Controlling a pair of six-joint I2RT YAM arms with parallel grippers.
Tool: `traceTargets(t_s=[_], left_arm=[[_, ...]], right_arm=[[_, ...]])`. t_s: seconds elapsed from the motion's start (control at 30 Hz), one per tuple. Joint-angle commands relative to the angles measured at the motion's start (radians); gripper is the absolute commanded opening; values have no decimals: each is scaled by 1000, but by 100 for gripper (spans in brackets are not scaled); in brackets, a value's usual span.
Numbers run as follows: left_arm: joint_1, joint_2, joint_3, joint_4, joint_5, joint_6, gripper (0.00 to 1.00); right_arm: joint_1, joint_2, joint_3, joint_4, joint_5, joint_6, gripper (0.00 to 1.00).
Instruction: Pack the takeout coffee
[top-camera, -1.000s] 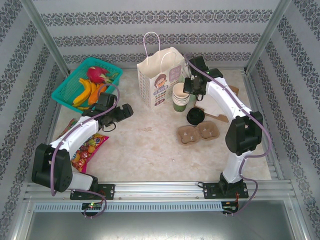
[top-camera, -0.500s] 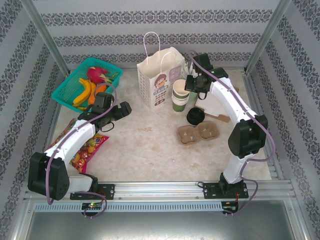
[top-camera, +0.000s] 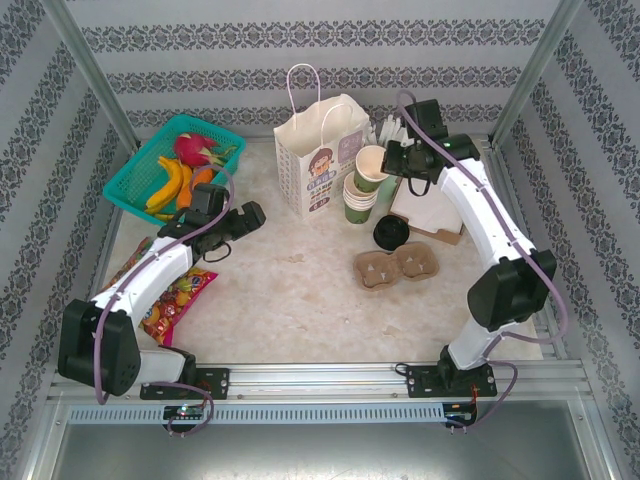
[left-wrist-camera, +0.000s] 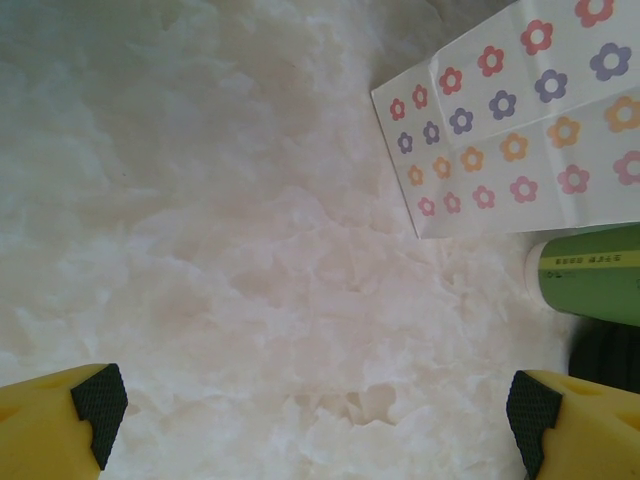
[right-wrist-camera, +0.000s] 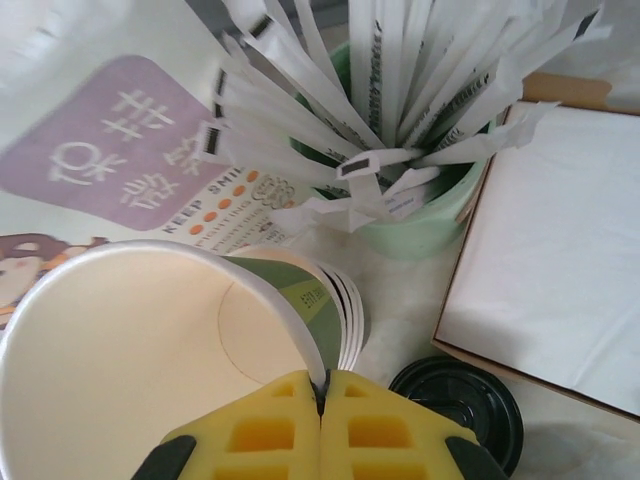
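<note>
**Q:** What surface and enclosure appear?

**A:** A pale, mottled tabletop, enclosed by wallpaper in patterned horizontal bands, with metal posts running to the upper corners.

**Q:** Where are the black lids, and how do they look?

**A:** The black lids lie right of centre in the overhead view. They are small and round, with no cup under them, and neither gripper touches them.

**Q:** What surrounds them?

**A:** Nearer lies a brown pulp tray, and at lower left a snack packet. The left gripper, left of centre, has its jaws spread wide and holds nothing. Just beyond the lids is a stack of cups. Above the stack, the right gripper has its jaws pinched together on the rim of a tilted lidless cup. Farther back are the paper bag, a cup of wrapped straws, and at upper left a teal fruit basket.
</note>
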Motion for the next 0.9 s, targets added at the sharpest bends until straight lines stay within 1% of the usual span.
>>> traceTargets(t_s=[0.0,0.1,0.13,0.2,0.3,0.5,0.57,0.67,0.73,0.87], left_arm=[[4,12,25,63,-1,-54,99],[4,15,29,84,-37,-122,100],[4,21,41,69,-45,-147,99],[5,37,64,73,0,-103,100],[4,50,77,71,25,-69,100],[4,66,99,22,27,-50,100],[4,73,101,15,30,-52,100],[4,92,101,22,39,-63,100],[4,102,98,31,50,-76,100],[7,120,108,1,51,-87,100]], right_arm=[[3,-85,-16,-2,-5,-21,0],[22,-131,-41,-4,-5,-24,0],[32,-146,-52,-6,-7,-26,0],[54,-173,-78,-13,-12,-24,0],[90,-194,-109,-32,-16,-30,0],[175,-199,-158,-53,-3,1,0],[219,-198,-191,-20,49,49,0],[270,-198,-267,81,81,120,0],[299,-182,-295,102,134,162,0],[339,-144,-367,170,115,240,0]])
